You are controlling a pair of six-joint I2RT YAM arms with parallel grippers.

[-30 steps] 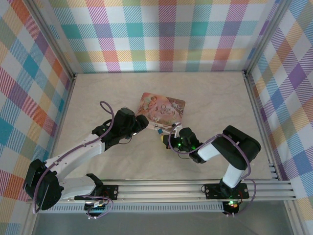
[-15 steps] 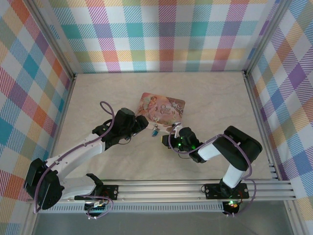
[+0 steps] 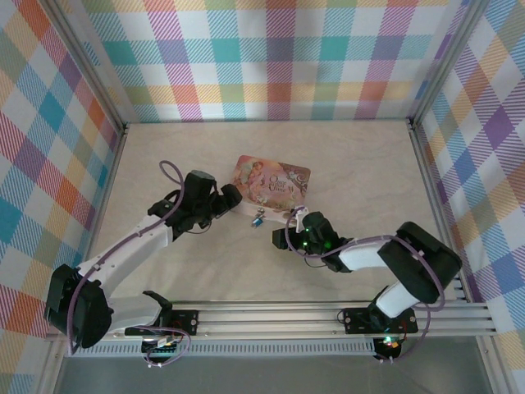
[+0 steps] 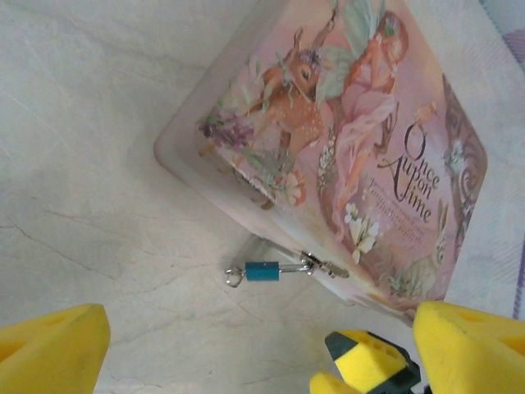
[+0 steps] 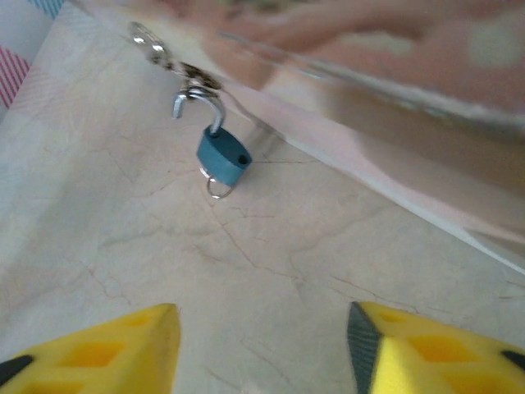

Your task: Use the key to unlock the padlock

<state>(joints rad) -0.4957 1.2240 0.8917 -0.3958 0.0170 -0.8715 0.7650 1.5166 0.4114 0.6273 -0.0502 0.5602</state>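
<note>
The tiny blue padlock [image 3: 257, 217] hangs by its thin silvery shackle [image 5: 199, 105] from the hasp [image 4: 318, 265] on the front of the pink illustrated tin box [image 3: 273, 182]. In the right wrist view the padlock [image 5: 223, 158] shows one shackle end standing free of the body. A small silvery ring [image 4: 234, 279] sticks out of the body's far end; no key blade shows. My left gripper [image 3: 227, 199] is open to the left of the padlock [image 4: 262, 271] and holds nothing. My right gripper [image 3: 281, 239] is open just below and right of it, and holds nothing either.
The pale marbled table [image 3: 361, 164] stretches out behind and to both sides of the tin. Plaid walls [image 3: 271, 57] close it in on three sides. In the left wrist view the right gripper's yellow fingertips [image 4: 361, 367] sit near the tin's corner.
My left gripper has drawn back to the left, away from the padlock. The right arm's elbow has swung right and its gripper has eased off; the padlock now hangs untouched.
</note>
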